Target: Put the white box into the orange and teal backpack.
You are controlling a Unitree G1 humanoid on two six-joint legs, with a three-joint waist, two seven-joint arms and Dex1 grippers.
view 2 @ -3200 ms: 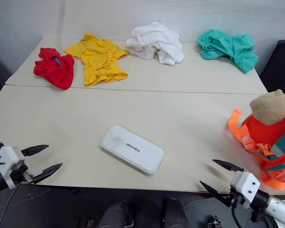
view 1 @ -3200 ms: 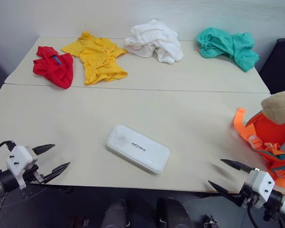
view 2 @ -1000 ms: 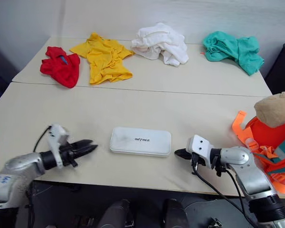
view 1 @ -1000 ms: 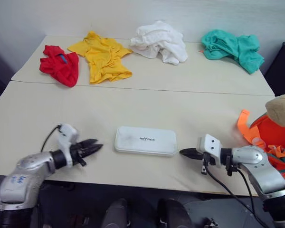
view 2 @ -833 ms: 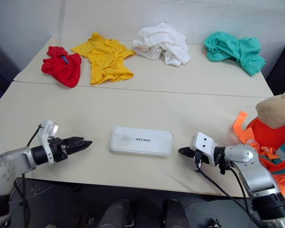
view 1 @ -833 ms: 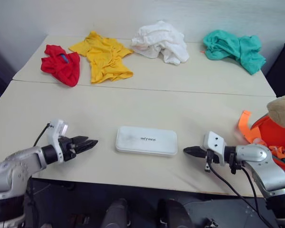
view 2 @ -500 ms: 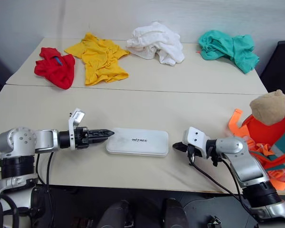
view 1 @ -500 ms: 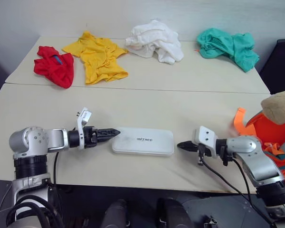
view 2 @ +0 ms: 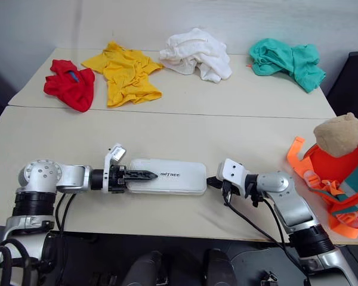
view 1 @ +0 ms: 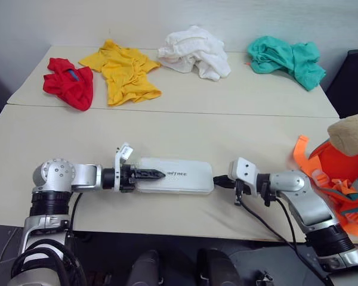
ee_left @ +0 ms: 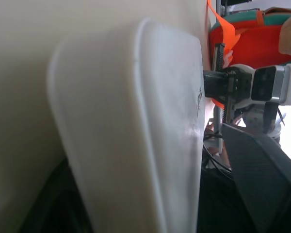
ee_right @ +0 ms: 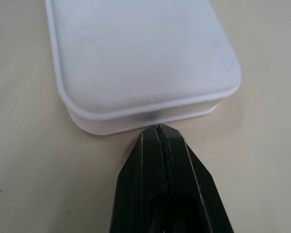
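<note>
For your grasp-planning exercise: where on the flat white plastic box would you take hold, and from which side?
Grip the flat white plastic box at its two short ends, coming in level from left and right. It lies flat, long and low, so the ends offer opposed faces. The left gripper already straddles the left end; the shut right gripper butts the right end.
</note>
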